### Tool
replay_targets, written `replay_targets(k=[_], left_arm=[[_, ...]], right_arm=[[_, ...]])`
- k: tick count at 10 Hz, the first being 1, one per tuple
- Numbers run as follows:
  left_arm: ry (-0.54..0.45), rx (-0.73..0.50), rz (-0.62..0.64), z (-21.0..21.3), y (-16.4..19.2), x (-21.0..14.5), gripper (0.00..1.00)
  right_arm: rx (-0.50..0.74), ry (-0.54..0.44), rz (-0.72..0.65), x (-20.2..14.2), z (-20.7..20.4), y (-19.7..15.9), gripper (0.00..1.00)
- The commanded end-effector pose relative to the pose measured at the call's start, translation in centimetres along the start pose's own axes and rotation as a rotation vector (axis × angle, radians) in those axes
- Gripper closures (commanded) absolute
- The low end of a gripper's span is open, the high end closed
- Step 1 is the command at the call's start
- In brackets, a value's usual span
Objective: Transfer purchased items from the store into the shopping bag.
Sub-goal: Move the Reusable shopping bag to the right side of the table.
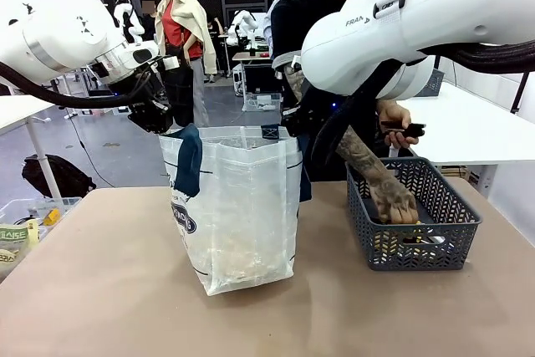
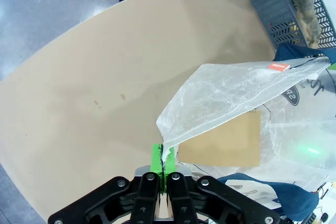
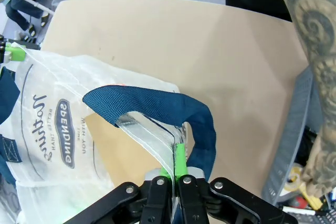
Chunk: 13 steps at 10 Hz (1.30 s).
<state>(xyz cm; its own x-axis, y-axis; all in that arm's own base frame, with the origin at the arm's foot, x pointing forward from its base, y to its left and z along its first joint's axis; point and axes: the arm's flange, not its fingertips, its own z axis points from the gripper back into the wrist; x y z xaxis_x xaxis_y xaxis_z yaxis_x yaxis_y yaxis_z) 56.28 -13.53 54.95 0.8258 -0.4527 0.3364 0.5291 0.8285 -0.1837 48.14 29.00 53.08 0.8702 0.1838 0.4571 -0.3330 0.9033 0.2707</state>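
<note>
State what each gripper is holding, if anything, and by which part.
Both hold the shopping bag by its top rim: the left gripper pinches one end, the right gripper the opposite end, beside a navy handle.

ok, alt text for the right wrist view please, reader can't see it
The right tool is pinched shut on the rim of the translucent shopping bag, next to its navy handle, above the tan table. At the right edge, a person's tattooed forearm reaches over the dark grey basket.
</note>
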Motion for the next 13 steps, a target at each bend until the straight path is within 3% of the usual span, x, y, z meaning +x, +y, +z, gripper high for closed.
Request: replay_targets(k=[1,13], left_arm=[[-0.002,0.005,0.017,0.33,0.13,-0.15,1.0],[-0.002,0.005,0.017,0.33,0.13,-0.15,1.0]], right_arm=[[0.008,-0.002,-0.004,0.01,0.11,-0.31,1.0],[0.008,-0.002,-0.004,0.01,0.11,-0.31,1.0]])
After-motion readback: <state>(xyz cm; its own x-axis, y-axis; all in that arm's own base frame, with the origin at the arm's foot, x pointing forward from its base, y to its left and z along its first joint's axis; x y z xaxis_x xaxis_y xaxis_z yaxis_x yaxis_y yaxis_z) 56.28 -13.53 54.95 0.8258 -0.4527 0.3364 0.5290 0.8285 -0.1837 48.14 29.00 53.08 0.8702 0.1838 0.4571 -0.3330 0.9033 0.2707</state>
